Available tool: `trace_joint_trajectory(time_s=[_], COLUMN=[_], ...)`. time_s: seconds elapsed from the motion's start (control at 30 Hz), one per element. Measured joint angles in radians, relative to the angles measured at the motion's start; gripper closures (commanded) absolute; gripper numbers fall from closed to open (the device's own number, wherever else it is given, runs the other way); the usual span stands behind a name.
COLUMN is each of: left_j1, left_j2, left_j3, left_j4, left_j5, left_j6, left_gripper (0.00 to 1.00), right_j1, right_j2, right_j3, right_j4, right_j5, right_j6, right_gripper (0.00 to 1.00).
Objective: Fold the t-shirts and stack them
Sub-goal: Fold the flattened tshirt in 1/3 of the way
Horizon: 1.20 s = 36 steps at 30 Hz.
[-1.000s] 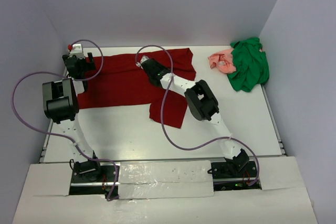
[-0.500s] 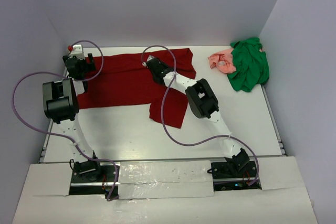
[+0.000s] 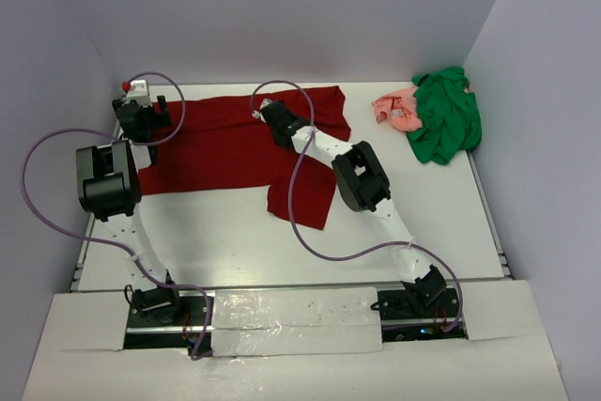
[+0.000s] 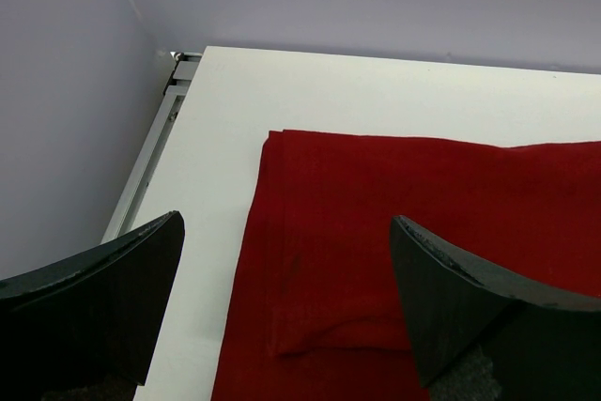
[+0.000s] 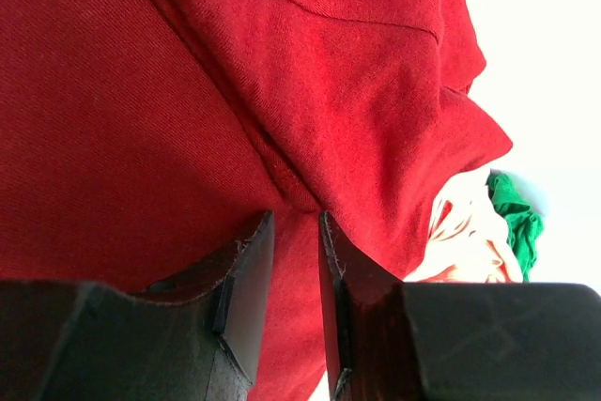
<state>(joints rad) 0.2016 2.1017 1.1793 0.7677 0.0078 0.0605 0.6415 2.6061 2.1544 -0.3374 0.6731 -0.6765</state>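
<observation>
The right fingers [image 5: 246,279] stand nearly together, closing on a raised fold of the maroon t-shirt [image 3: 221,143] near its far edge. The left fingers [image 4: 94,298] are spread wide and hold nothing, poised above the shirt's left edge. The maroon t-shirt lies spread over the far left of the white worktop [image 3: 235,241]. The green t-shirt [image 3: 449,124] and salmon-pink t-shirt [image 3: 396,108] lie crumpled, touching, in the far right corner.

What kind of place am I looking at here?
Probably a robot test bench, not a home: two black-and-white robot arms bolted to a white table, boxed in by plain lilac walls, with a dark red cloth t-shirt spread out for folding practice.
</observation>
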Motion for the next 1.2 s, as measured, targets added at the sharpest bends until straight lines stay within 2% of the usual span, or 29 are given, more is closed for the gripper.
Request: trace_joint_trajectory(time_s=[0.53, 0.83, 1.07, 1.2], left_j1=[0.000, -0.003, -0.005, -0.005], left_j2=[0.000, -0.003, -0.007, -0.007], left_j3=[-0.015, -0.029, -0.029, -0.029], left_j4=[0.013, 0.029, 0.030, 0.030], left_j5=[0.000, 0.000, 0.000, 0.000], left_j6=[0.004, 0.004, 0.006, 0.011], left_gripper=[0.01, 0.01, 0.01, 0.01], right_j1=[0.001, 0.002, 0.002, 0.002], right_j2=[0.001, 0.001, 0.007, 0.016], right_j3=[-0.028, -0.035, -0.029, -0.027], right_j4=[0.099, 0.144, 0.132, 0.122], right_j5=[-0.007, -0.004, -0.007, -0.010], right_j6=[-0.111, -0.161, -0.156, -0.149], right_gripper=[0.66, 0.70, 0.87, 0.89])
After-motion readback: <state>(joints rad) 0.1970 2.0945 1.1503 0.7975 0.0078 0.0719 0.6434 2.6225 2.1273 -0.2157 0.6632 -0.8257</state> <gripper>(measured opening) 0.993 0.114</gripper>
